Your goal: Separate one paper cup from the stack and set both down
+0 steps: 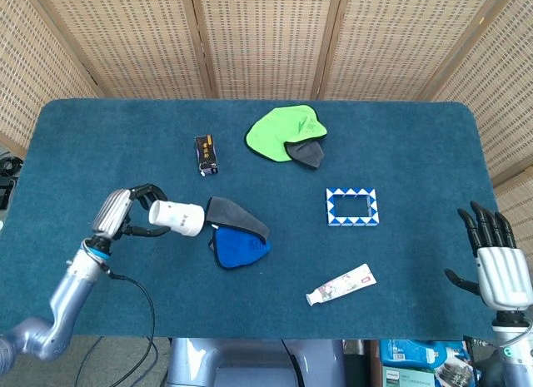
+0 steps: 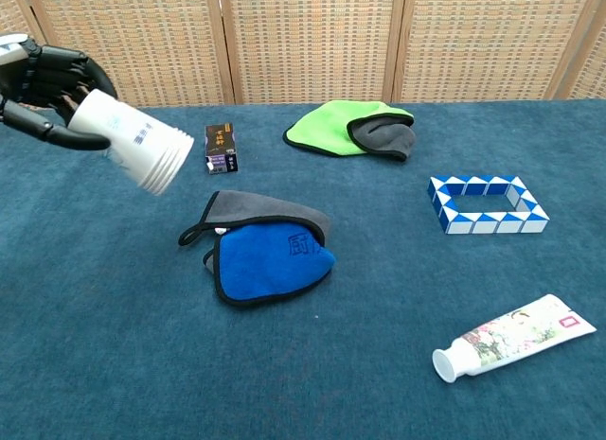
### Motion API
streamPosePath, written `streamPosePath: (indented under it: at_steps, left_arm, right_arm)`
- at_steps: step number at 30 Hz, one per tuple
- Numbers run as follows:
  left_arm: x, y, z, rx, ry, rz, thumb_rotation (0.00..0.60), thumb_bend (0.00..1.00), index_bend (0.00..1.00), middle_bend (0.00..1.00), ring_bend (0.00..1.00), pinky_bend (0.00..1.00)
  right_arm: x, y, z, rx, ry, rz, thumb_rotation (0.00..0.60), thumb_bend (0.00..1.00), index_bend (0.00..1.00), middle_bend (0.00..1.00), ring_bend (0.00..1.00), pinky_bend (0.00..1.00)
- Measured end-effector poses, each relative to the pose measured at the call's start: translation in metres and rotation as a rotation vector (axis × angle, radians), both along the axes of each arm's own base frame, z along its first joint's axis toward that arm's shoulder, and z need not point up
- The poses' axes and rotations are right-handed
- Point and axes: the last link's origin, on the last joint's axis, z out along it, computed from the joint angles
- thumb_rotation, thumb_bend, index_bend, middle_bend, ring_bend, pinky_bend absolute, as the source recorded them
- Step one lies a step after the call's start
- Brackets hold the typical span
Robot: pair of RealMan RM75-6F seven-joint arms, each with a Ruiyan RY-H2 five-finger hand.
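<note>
Gripping the stack of paper cups (image 1: pixel 176 218) sideways above the table's (image 1: pixel 416 137) left side, the left hand (image 1: pixel 125 214) has fingers curled around it. Far right, the right hand (image 1: pixel 497 260) holds nothing, fingers spread. Judging by this, separation and setting down both remain.

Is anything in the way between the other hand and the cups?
No. The left hand holds the cup stack. Between it and the open right hand lie the blue cloth and the tube, but well below both hands.
</note>
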Motion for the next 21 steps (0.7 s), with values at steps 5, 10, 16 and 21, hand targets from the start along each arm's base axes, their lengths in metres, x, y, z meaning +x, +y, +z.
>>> streamPosePath:
  at_steps: [5, 10, 16, 21]
  left_arm:
    - [0.03, 0.026, -0.013, -0.173, -0.198, 0.023, 0.6, 0.08, 0.5, 0.5, 0.45, 0.51]
    - [0.07, 0.052, -0.031, -0.326, -0.28, 0.013, 0.6, 0.08, 0.5, 0.5, 0.45, 0.51]
    - [0.109, 0.073, -0.053, -0.435, -0.385, 0.024, 0.6, 0.11, 0.5, 0.5, 0.45, 0.51]
    - [0.129, 0.083, -0.07, -0.493, -0.485, 0.062, 0.6, 0.14, 0.5, 0.5, 0.45, 0.51]
  right_arm:
    - [-0.001, -0.015, -0.003, 0.003, 0.03, 0.161, 0.6, 0.0, 0.17, 0.13, 0.01, 0.0]
    - [0.003, -0.035, -0.005, 0.018, 0.045, 0.316, 0.6, 0.04, 0.24, 0.17, 0.03, 0.0]
    - [0.01, -0.057, -0.01, 0.028, 0.046, 0.452, 0.6, 0.12, 0.29, 0.21, 0.07, 0.0]
    - [0.022, -0.076, -0.017, 0.041, 0.047, 0.538, 0.6, 0.15, 0.29, 0.22, 0.08, 0.0]
